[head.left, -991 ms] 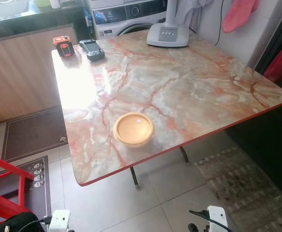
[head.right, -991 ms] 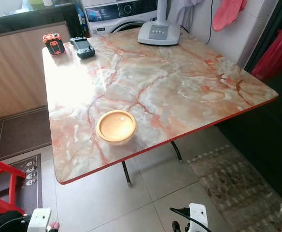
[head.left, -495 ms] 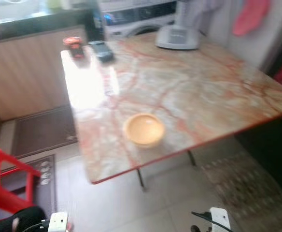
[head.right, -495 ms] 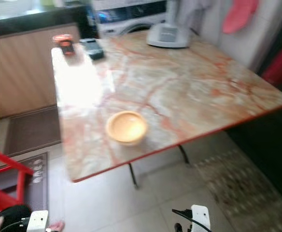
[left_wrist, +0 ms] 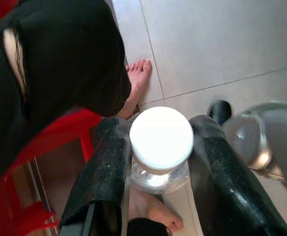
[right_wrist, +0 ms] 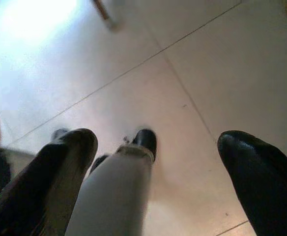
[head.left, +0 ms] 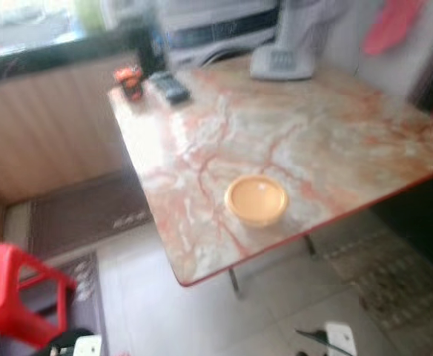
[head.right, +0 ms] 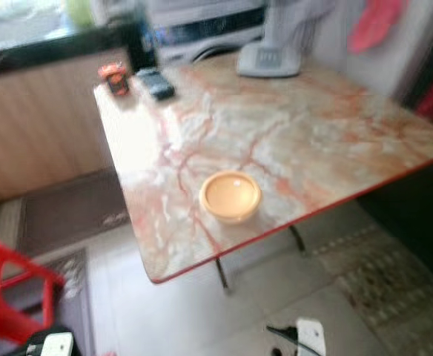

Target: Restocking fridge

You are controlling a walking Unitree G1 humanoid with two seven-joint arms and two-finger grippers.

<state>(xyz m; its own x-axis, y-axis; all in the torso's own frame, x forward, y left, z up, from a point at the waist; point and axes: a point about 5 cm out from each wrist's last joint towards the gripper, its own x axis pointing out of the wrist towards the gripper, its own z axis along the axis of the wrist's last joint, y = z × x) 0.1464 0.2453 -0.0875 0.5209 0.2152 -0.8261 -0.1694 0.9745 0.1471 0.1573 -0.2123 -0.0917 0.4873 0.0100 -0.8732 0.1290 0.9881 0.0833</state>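
- Marble-patterned bench [head.left: 328,141] with a red edge stands ahead in the head views, which are blurred.
- On the bench, near its front edge, sits a shallow yellow bowl [head.left: 256,200].
- At the far left corner of the bench lie a small orange-and-black device [head.left: 129,81] and, just beside it, a dark handheld device [head.left: 170,86].
- At the far edge of the bench rests the grey base of a fan [head.left: 282,63]; a washing machine [head.right: 202,33] shows behind the bench.
- A red plastic stool [head.left: 12,293] stands on the tiled floor [head.left: 157,311] at the lower left, next to a dark mat [head.left: 75,215].
- The left arm hangs low, its wrist pointing down at the floor; the left gripper [left_wrist: 160,162] is clenched around a clear bottle [left_wrist: 158,179] just under its white screw cap [left_wrist: 161,138], one black finger on each side of the neck.
- So the bottle is in the left gripper, down by the floor and well apart from the bench.
- In the left wrist view a person's bare foot [left_wrist: 138,78] and black clothing [left_wrist: 55,69] are seen beyond the bottle, with part of the red stool beside them.
- The right arm also hangs low, pointing at the floor tiles; the right gripper [right_wrist: 158,167] is released, its two black fingers spread wide with nothing between them, and a silver leg of the robot [right_wrist: 119,196] shows below.
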